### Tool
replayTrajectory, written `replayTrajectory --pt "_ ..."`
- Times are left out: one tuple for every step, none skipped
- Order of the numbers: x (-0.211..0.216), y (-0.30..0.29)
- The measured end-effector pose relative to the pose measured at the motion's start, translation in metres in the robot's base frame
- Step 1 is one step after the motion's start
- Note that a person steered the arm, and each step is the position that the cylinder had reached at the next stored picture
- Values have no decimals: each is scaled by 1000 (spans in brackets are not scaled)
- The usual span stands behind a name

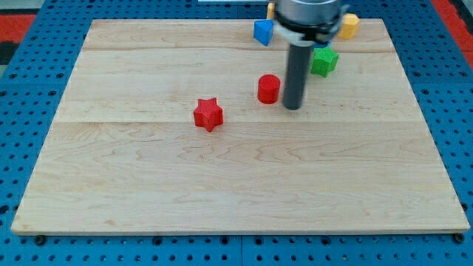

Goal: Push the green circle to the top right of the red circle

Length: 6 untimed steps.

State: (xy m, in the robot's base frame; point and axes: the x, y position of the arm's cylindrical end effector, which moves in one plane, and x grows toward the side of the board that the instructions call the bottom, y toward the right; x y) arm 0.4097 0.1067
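Observation:
The red circle [269, 89] stands on the wooden board [236, 177], right of centre in the upper half. A green block [324, 61] sits up and to the right of it. Its left edge is hidden behind the rod and its outline looks jagged, so I cannot tell its shape for sure. My tip [293, 108] rests on the board just right of the red circle, close to it, and below-left of the green block. I cannot tell whether the rod touches either block.
A red star [208, 114] lies left of the red circle. A blue block [263, 32] and a yellow block [348, 26] sit near the board's top edge. The arm's body [310, 15] hides part of that edge.

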Motion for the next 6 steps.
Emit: replayTrajectory --pt "-17 62" --pt "-41 84" --pt "-61 104" --pt "-65 98" --pt "-71 93" --pt "-74 77"
